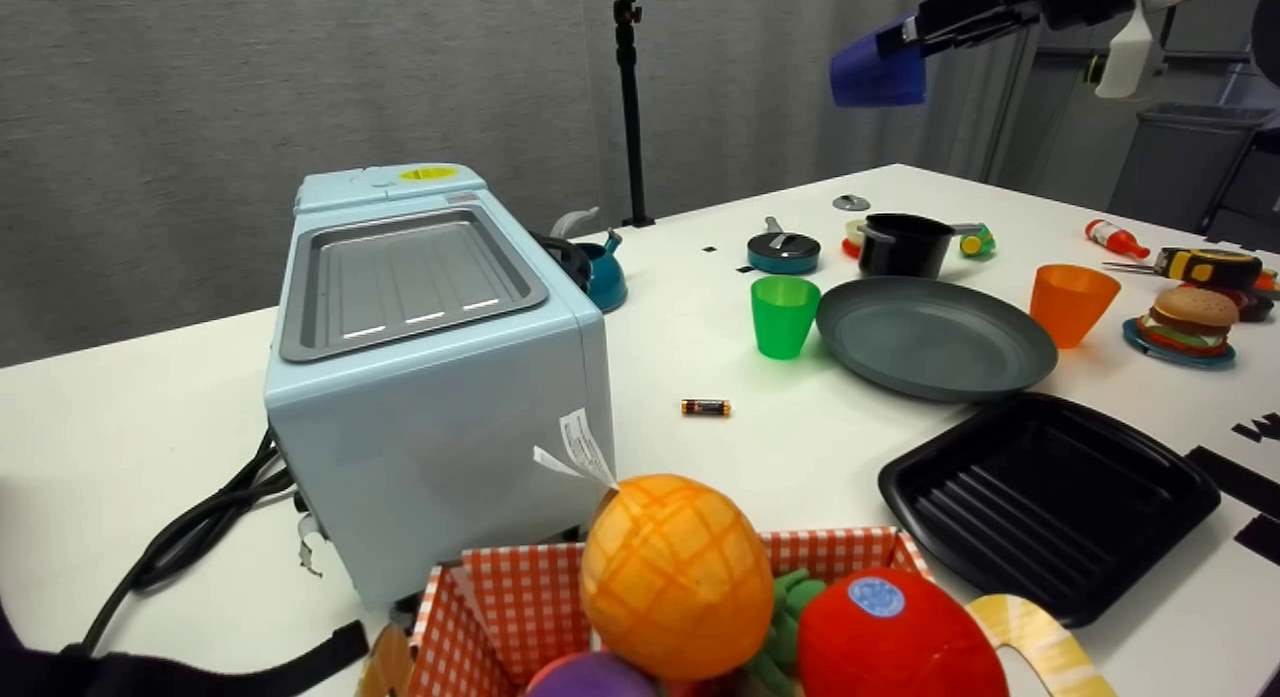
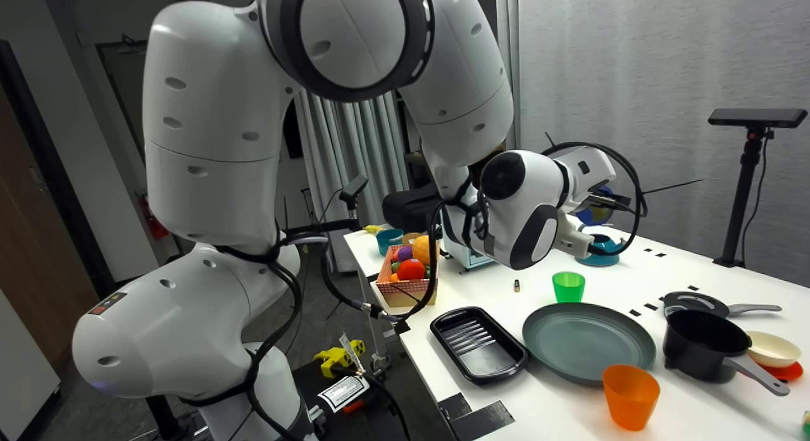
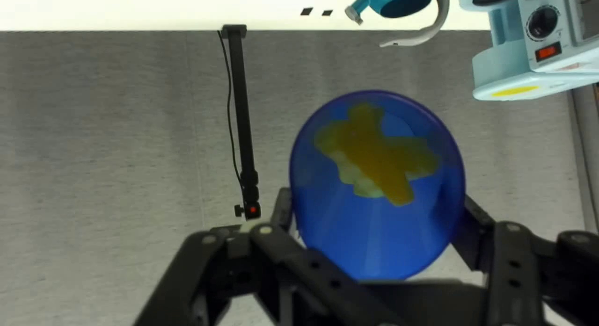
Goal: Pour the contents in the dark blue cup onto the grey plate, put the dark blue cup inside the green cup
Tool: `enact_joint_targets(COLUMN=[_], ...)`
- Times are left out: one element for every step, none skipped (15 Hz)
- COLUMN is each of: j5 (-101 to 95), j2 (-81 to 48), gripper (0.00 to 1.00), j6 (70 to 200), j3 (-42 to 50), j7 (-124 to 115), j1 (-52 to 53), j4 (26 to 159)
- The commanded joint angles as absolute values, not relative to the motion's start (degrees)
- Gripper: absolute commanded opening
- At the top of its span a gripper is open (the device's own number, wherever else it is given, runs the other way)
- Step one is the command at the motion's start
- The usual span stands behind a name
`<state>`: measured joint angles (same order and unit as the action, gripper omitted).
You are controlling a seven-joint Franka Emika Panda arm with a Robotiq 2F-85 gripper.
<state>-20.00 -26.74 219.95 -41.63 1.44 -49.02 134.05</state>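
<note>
My gripper point(image 1: 905, 39) is shut on the dark blue cup point(image 1: 878, 77) and holds it high above the table. In the wrist view the fingers point(image 3: 378, 216) press on both sides of the dark blue cup point(image 3: 369, 242), and its mouth faces the camera. The cup looks tilted. The contents point(image 3: 374, 153), yellow-orange pieces, lie inside it. The cup also shows partly behind the wrist in an exterior view point(image 2: 593, 216). The green cup point(image 1: 784, 319) stands upright beside the grey plate point(image 1: 935, 339). Both exterior views show the green cup point(image 2: 568, 288) and the bare grey plate point(image 2: 588, 343).
An orange cup point(image 1: 1072, 307) and a black pot point(image 1: 903, 247) stand by the plate. A black ridged tray point(image 1: 1050, 507) lies at its near side. A light blue toaster oven point(image 1: 440, 457), a battery point(image 1: 706, 407), a teal kettle point(image 1: 608, 279) and a toy-filled basket point(image 1: 520, 587) are also on the table.
</note>
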Motion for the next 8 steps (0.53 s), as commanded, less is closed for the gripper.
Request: enact_joint_targets(j5=[-25.0,-25.8,-29.4,-30.6,-31.9,-32.8,-33.4,-33.7], j2=[-29.3,-29.7,-27.4,-27.4,-27.4,-27.3,-27.4,-27.5], gripper=[0.53,0.53,0.53,0.53,0.53,0.53,0.53,0.53], j6=[227.4,229.0,231.7,233.8,236.4,238.8,241.3,243.2], j3=[-42.2,-42.1,-33.7,-31.9,-28.8,-25.5,-22.3,-19.4], j7=[1.5,1.3,-5.1,-5.9,-7.9,-9.6,-11.2,-12.3], j1=[-50.4,-50.6,-43.8,-42.7,-40.6,-38.2,-35.8,-33.6], j4=[133.8,133.6,132.8,132.6,132.2,131.9,131.4,131.1])
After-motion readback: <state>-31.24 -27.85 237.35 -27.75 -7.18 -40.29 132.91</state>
